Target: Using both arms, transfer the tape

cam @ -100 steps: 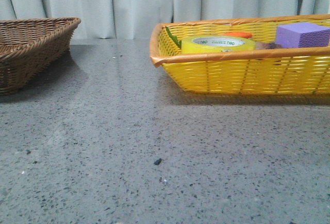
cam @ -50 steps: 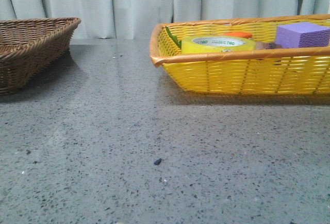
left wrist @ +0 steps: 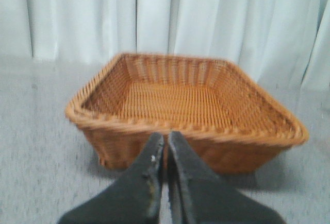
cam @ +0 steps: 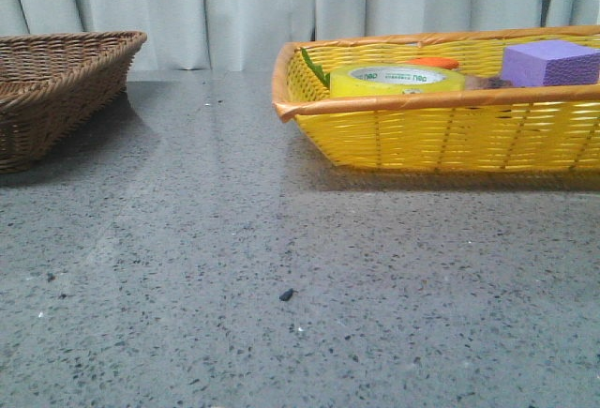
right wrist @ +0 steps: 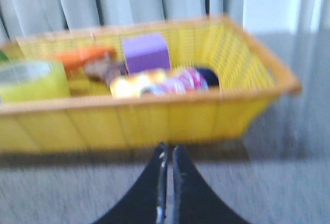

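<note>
The tape (cam: 397, 81) lay flat in the yellow basket (cam: 441, 131), near its left end and beside the purple foam block (cam: 549, 63). The right gripper (right wrist: 167, 154) hung outside that basket, its fingers pressed together and empty, with the tape well off to one side beyond the near wall. The left gripper (left wrist: 165, 140), likewise closed on nothing, faced the brown wicker basket (left wrist: 185, 131).
</note>
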